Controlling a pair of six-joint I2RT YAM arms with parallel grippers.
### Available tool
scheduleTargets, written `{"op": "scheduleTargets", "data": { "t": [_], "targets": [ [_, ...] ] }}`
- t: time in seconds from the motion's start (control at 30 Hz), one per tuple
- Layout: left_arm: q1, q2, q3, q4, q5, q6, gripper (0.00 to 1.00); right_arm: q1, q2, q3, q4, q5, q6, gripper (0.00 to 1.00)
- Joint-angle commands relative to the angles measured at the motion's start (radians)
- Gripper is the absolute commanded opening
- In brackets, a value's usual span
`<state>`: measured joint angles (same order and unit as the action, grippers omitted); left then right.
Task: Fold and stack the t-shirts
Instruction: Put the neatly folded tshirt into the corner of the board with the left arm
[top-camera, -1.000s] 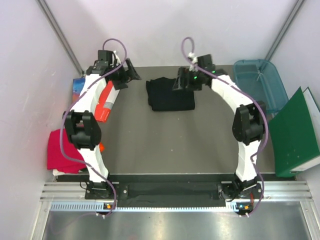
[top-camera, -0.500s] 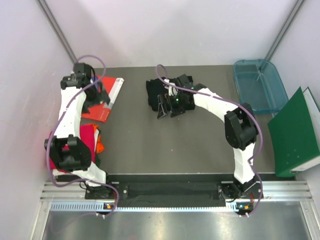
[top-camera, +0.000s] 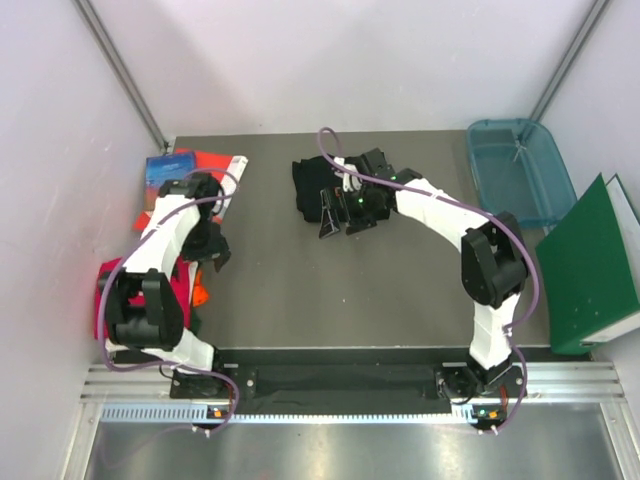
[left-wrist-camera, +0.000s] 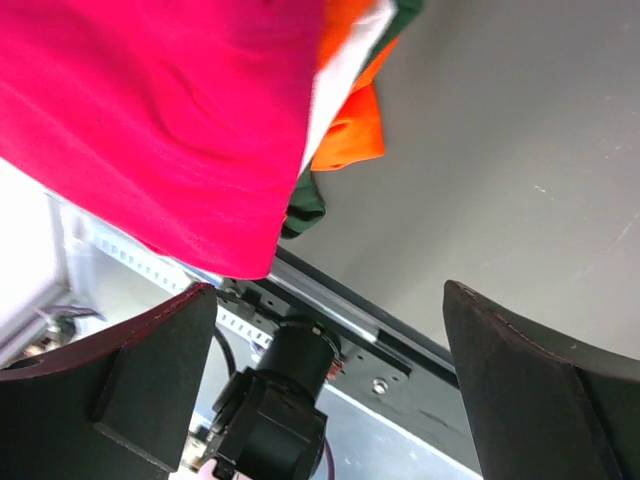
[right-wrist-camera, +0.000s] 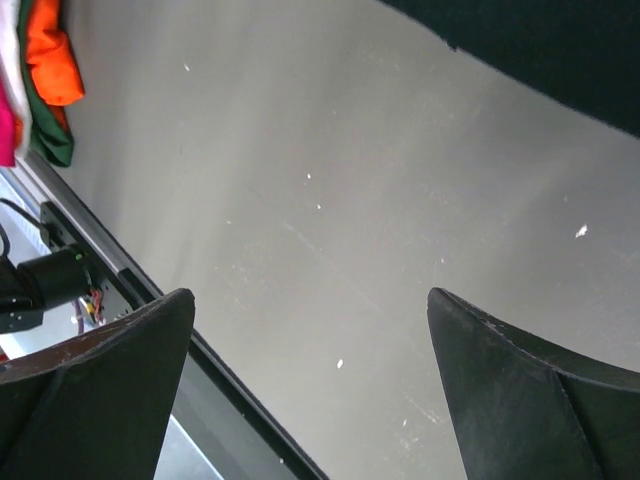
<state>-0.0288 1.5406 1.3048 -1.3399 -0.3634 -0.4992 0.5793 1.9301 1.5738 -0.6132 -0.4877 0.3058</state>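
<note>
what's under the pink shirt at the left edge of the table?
Layers of other cloth poke out beneath the pink shirt: a white edge, orange cloth, dark green cloth. The shirt covers the rest, so their extent and what they are can't be told.

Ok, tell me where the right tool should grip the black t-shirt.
Probably its near edge, pinched from above on the robot's side. The black t-shirt lies flat as a folded bundle, so only an edge offers layers to pinch, and the open right tool sits beside that edge.
</note>
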Motion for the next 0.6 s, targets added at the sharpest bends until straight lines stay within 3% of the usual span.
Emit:
{"op": "scheduleTargets", "data": {
  "t": [0.0,0.3,0.57],
  "targets": [
    [-0.117,0.062,0.033,-0.133,-0.130,-0.073,0.99,-0.009,-0.066,-0.017,0.021,0.003,-0.025,1.00],
    [-0.135,0.252,0.015,-0.120,-0.253,-0.156,0.99,-0.048,-0.095,-0.058,0.010,-0.008,-0.054,1.00],
    [-0.120,0.308,-0.036,-0.084,-0.324,-0.199,0.99,-0.090,-0.091,-0.094,0.010,-0.029,-0.074,1.00]
  ]
}}
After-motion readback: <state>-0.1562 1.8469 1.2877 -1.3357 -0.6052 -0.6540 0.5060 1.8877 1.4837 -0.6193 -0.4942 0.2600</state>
